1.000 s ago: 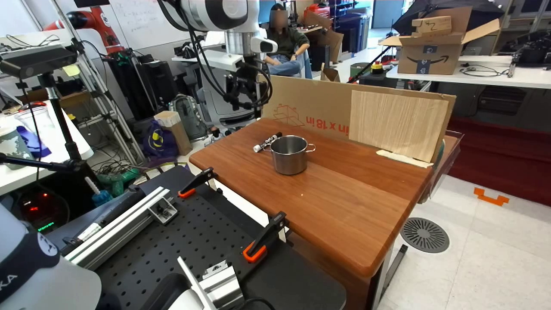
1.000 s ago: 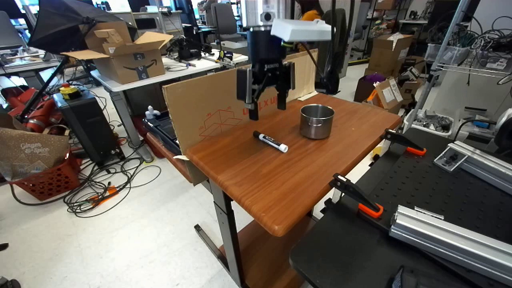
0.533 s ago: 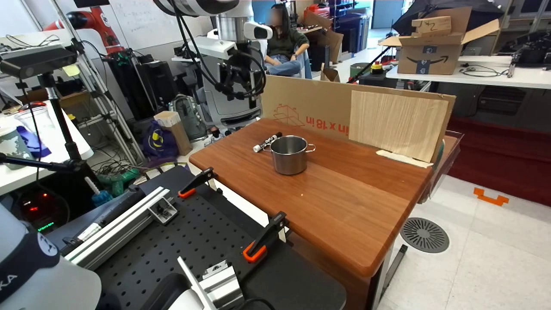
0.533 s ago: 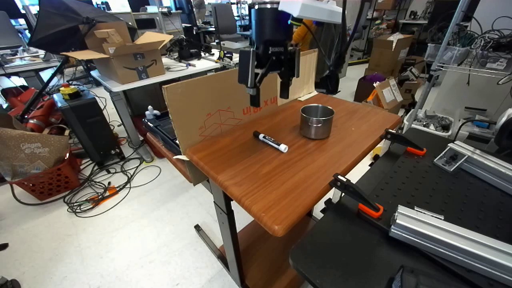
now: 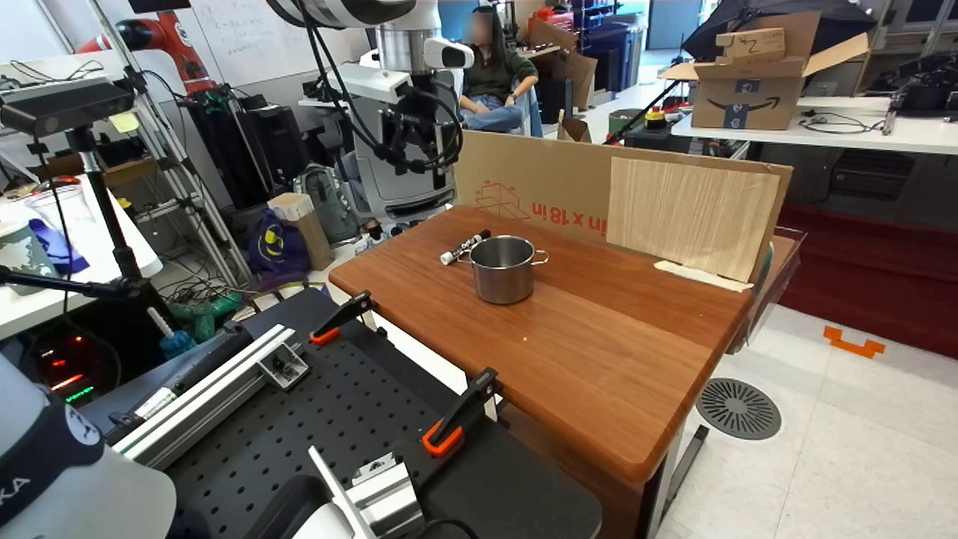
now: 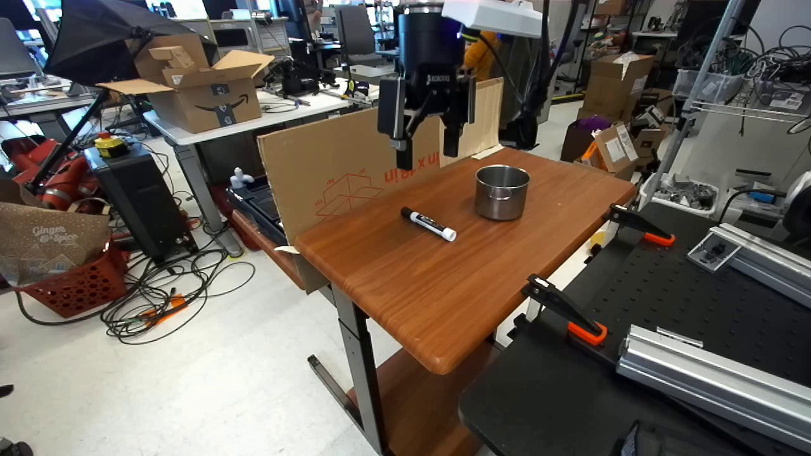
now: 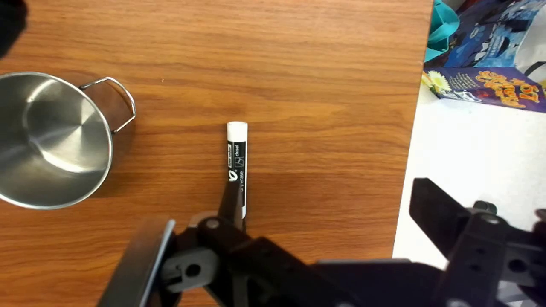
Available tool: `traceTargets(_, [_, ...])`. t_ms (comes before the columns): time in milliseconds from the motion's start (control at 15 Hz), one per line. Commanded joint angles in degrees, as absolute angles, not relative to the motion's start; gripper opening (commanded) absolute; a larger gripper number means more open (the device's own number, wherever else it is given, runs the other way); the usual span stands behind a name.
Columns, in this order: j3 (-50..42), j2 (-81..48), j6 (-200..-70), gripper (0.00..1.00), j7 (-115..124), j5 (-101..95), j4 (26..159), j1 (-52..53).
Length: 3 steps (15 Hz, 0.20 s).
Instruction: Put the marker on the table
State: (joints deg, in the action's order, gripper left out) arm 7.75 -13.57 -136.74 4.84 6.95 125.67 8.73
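The marker [image 6: 429,224] is a black and white stick lying flat on the reddish-brown table [image 6: 405,285], beside the metal pot. It also shows in an exterior view [image 5: 465,248], partly behind the pot's handle. My gripper [image 6: 427,155] is open and empty, held in the air well above the table. In the wrist view the gripper [image 7: 327,185] has its fingers wide apart. The left finger covers the lower part of the marker [image 7: 237,157] in that view without touching it. The right finger lies over the pale area past the table's edge.
The metal pot [image 6: 500,196] with thin side handles stands upright on the table; the wrist view shows its inside bare [image 7: 72,123]. A cardboard panel [image 5: 554,187] stands along the table's far edge. A black perforated bench [image 5: 337,404] with clamps [image 5: 464,412] adjoins the near edge.
Between one second and half a second ago my open gripper rose and shifted slightly. It has stayed still since. The marker and pot have not moved.
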Motion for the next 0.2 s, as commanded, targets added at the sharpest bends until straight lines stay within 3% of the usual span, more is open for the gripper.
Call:
traceTargets(0, [7.9, -13.6, -136.6, 1.0, 4.9, 6.9, 125.6, 8.6])
traceTargets(133, [7.9, -13.6, -136.6, 1.0, 4.9, 6.9, 125.6, 8.6])
